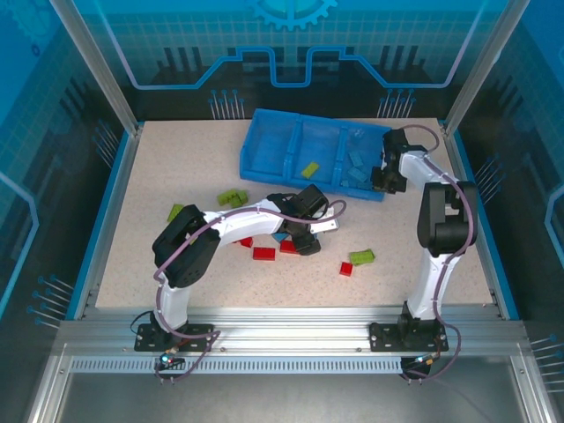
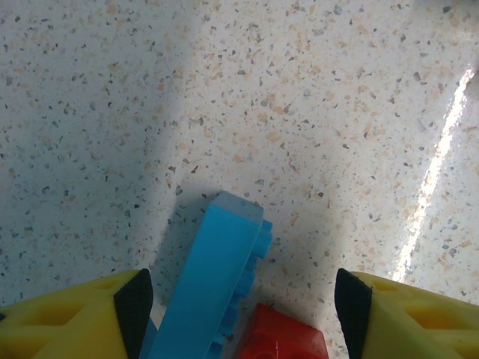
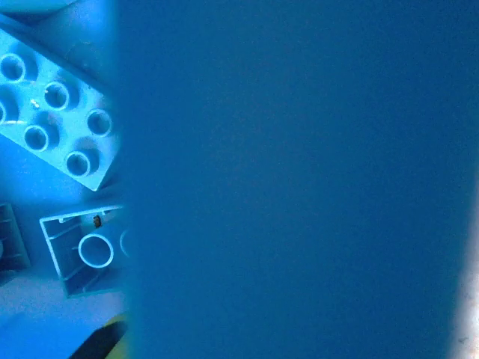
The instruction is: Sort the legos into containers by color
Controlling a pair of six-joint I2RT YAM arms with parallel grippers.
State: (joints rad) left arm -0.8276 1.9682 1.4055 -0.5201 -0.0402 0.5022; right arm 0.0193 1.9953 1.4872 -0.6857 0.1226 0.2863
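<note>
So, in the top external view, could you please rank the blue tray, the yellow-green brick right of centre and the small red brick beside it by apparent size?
1. blue tray, far the largest.
2. yellow-green brick.
3. small red brick, slightly smaller than its neighbour.

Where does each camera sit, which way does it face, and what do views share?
Top external: above and behind the bases, looking down on the table, blue tray, left gripper and right gripper.
Left wrist: on the left arm, facing down at the tabletop; its yellow fingers flank a blue brick.
Right wrist: close against blurred blue plastic beside blue bricks; its yellow finger edges in.
Shared: top and right wrist both show the tray's blue bricks.
</note>
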